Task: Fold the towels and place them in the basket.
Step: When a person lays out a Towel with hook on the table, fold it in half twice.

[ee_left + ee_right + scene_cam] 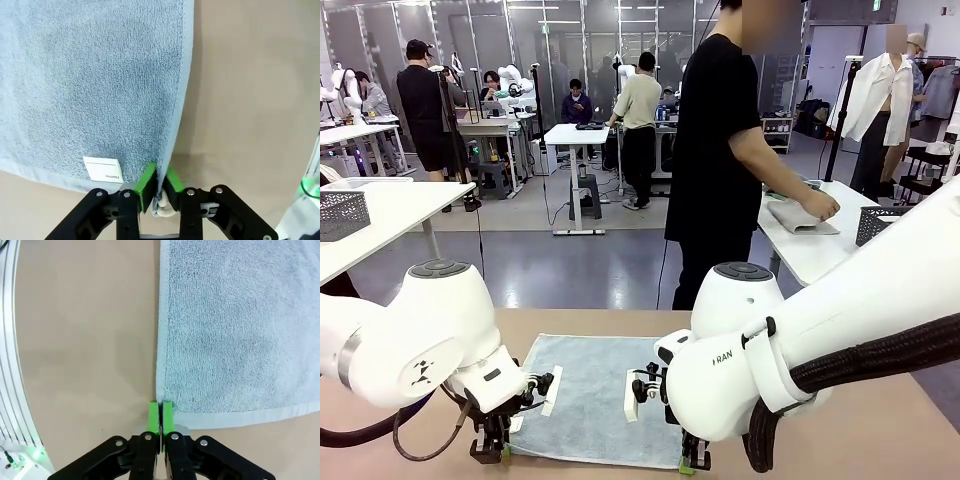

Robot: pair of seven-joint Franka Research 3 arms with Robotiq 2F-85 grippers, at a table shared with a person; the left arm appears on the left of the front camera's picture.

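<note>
Blue-grey terry towel (595, 395) lies spread flat on the tan table (880, 420), its near edge between the robot's two arms. The left gripper (159, 182) is clamped on the near corner beside a white name label (102, 169). The right gripper (160, 415) has its pads pressed together at the other near corner, and whether any hem is caught cannot be told. Soft, light and limp, the cloth will likely sag unless lifted by both hemmed corners together.
</note>
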